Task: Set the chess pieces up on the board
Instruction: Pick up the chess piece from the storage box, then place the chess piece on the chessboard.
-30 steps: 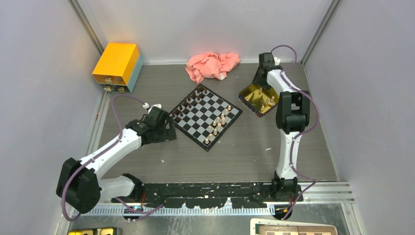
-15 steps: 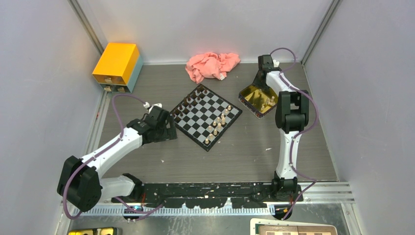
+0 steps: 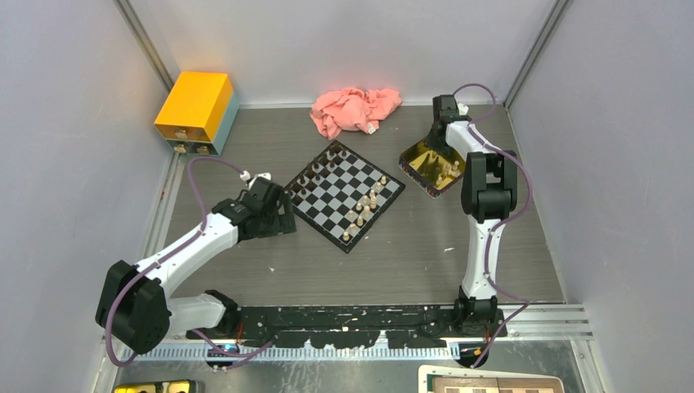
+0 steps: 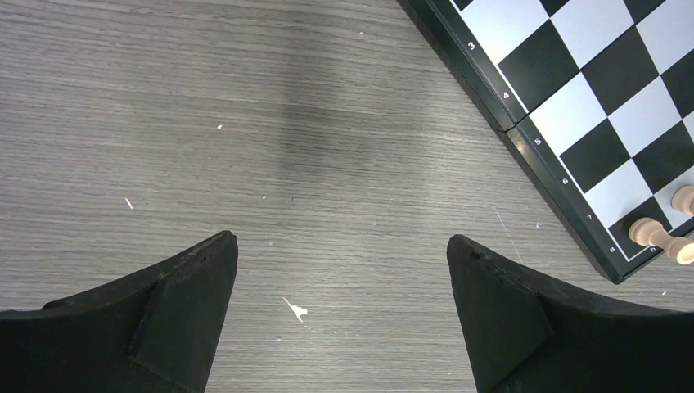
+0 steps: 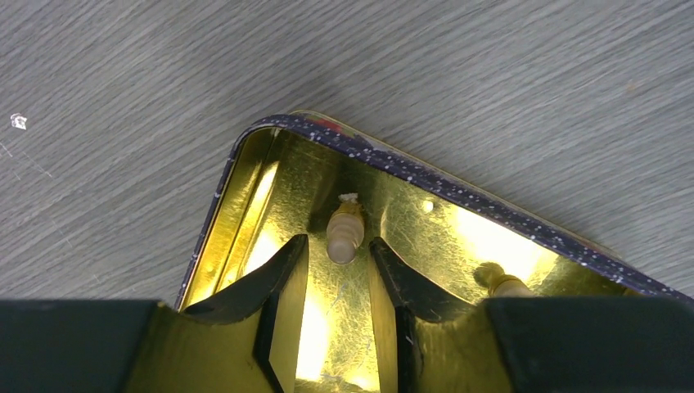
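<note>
The board (image 3: 331, 184) lies as a diamond mid-table. Dark chess pieces (image 3: 315, 170) line its upper-left edge and pale ones (image 3: 365, 205) stand near its lower-right edge. My left gripper (image 3: 281, 219) is open and empty over bare table left of the board; in the left wrist view (image 4: 341, 237) the board's corner (image 4: 589, 98) and two pale pieces (image 4: 655, 233) show at right. My right gripper (image 3: 440, 141) reaches into the yellow tray (image 3: 416, 170). In the right wrist view (image 5: 340, 240) its jaws stand narrowly open around a standing pale piece (image 5: 344, 232), apparently without touching it. Another pale piece (image 5: 503, 282) is to the right.
An orange-yellow box (image 3: 196, 110) stands at the back left and a pink cloth (image 3: 354, 110) lies at the back middle. A brown-and-cream board in a white frame (image 3: 491, 383) shows at the bottom edge. Grey walls close in both sides.
My right wrist has shifted slightly down over the tray. The left arm and the board's pieces have not moved.
</note>
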Robot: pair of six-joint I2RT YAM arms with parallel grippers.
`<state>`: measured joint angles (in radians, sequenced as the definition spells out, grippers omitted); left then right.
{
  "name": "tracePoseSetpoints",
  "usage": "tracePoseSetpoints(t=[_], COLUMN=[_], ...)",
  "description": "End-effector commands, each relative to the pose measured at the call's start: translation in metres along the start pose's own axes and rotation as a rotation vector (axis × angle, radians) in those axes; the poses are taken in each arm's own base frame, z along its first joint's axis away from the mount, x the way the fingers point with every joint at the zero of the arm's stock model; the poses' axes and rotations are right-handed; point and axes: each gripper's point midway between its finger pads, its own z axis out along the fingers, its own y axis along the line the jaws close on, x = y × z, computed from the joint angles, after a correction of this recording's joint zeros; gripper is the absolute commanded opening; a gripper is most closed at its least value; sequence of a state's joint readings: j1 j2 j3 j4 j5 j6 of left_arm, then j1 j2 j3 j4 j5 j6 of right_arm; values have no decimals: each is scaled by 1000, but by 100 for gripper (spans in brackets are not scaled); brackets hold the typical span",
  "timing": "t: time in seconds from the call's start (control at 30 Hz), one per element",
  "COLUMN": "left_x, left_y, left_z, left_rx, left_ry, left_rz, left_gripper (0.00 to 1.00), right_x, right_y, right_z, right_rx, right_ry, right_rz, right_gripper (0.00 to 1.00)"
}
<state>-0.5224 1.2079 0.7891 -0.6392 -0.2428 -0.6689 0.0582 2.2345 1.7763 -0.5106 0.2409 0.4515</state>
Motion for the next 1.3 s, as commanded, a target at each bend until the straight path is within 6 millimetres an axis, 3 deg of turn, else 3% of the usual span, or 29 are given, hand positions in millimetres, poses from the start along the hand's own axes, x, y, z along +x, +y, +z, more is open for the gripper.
tracePoseSetpoints(t=[0.0,0.2,0.53,0.63,0.87,0.97,1.13,1.27], left_x=[-17,-18,-17,-17,-17,-15,-14,-13], left_y=[-10,-10,-12,-11,-5,-2,2,4], left_z=[-4,-4,-3,-5,-16,-21,-31,-37], left_rx=[29,29,34,38,46,49,64,76], left_ry=[-53,-53,-50,-52,-81,-90,-112,-125], left_rz=[3,3,2,-1,-9,-12,-22,-31], left_gripper=[100,100,100,100,100,100,100,100], right_x=[-37,-36,-40,-45,-61,-56,-21,30], right_y=[3,2,4,6,25,41,74,106], right_z=[-23,-22,-28,-40,-103,-136,-191,-233], right_rx=[-37,-41,-58,-77,-156,-207,-294,-369], right_ry=[-96,-89,-95,-107,-174,-183,-161,-120], right_rz=[43,42,38,39,9,-27,-137,-265], right_gripper=[38,37,3,1,1,1,1,1])
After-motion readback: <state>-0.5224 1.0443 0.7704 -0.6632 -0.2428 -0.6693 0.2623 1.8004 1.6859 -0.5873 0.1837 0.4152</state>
